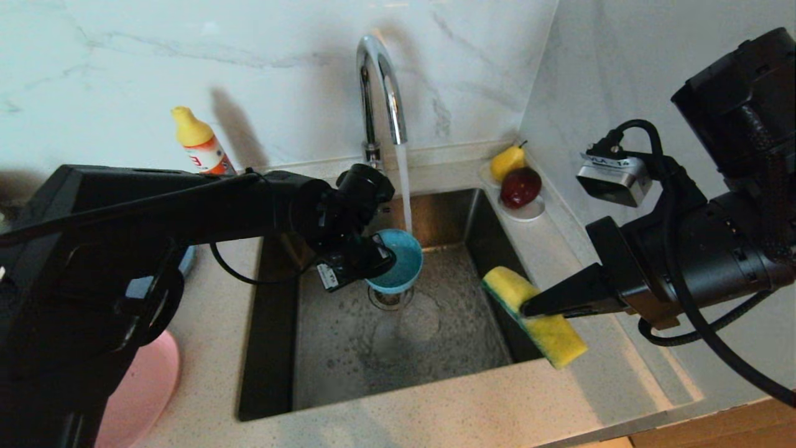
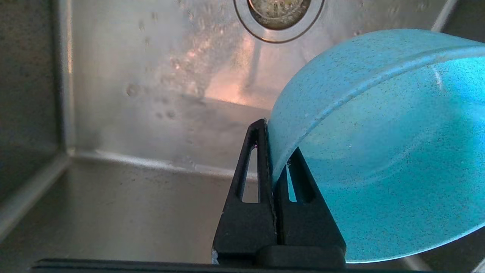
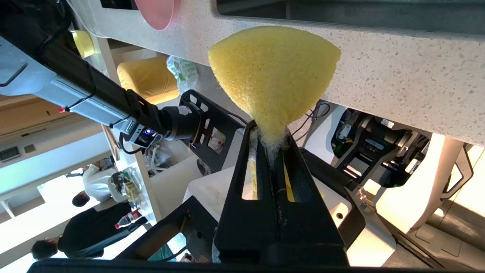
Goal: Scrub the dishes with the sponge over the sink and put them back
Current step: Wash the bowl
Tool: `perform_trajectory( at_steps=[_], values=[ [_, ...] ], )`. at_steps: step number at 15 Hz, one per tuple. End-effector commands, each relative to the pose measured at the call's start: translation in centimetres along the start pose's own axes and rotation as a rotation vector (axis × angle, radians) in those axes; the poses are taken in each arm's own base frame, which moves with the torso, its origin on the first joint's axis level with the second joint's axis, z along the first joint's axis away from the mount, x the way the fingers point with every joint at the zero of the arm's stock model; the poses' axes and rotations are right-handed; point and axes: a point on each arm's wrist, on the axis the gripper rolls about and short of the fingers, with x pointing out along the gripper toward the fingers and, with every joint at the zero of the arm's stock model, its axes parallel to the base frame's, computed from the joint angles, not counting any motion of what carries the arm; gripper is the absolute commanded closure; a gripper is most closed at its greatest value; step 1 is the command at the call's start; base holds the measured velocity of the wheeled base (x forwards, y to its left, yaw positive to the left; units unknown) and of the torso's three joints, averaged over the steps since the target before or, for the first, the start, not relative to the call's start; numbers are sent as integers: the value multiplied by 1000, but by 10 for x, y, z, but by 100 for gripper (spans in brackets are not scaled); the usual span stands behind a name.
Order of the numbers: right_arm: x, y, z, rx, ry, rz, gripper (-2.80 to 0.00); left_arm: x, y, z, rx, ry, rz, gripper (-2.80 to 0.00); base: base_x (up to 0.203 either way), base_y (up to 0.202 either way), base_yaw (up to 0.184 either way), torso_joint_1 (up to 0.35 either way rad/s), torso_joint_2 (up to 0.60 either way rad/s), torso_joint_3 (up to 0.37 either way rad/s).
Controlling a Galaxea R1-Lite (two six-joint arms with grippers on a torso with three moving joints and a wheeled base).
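At the far left of the head view, the pink plate and a sliver of the blue-grey plate lie on the table, mostly hidden behind the left arm; they wait their turn. The pale bowl is not in view.

Moving right, the left tool hangs over the sink, its two fingers clamped on the rim of the teal bowl. The left wrist view shows one finger outside the wall and the other inside it. The bowl is tipped on its side, its mouth turned toward the robot's right, with the tap's stream falling just at its upper rim and the strainer drain below it.

Further right, the right tool sits above the sink's right edge, pinched tight on the middle of the sponge. The sponge's long axis runs from the sink side back toward the near table edge, green face turned down toward the sink.

The bowl lies to the left of the sponge and a little farther back, near but apart, open side facing it. So the scrub likely calls for the right arm to carry the sponge leftward into the bowl's mouth while the left holds it. The risk, I judge, is the thin rim slipping under the push.
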Motion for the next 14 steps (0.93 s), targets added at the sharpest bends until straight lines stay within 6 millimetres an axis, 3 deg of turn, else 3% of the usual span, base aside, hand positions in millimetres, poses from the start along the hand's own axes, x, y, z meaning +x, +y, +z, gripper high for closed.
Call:
perform_trajectory(
  at_steps=[1, 14],
  values=[
    [-2, 1, -1, 3, 0, 3, 0, 7, -1, -3, -3, 1, 4, 0, 0, 0, 0, 0, 0, 0],
    [-6, 1, -1, 2, -11, 7, 0, 3, -8, -8, -5, -4, -17, 0, 0, 0, 0, 0, 0, 0]
  ],
)
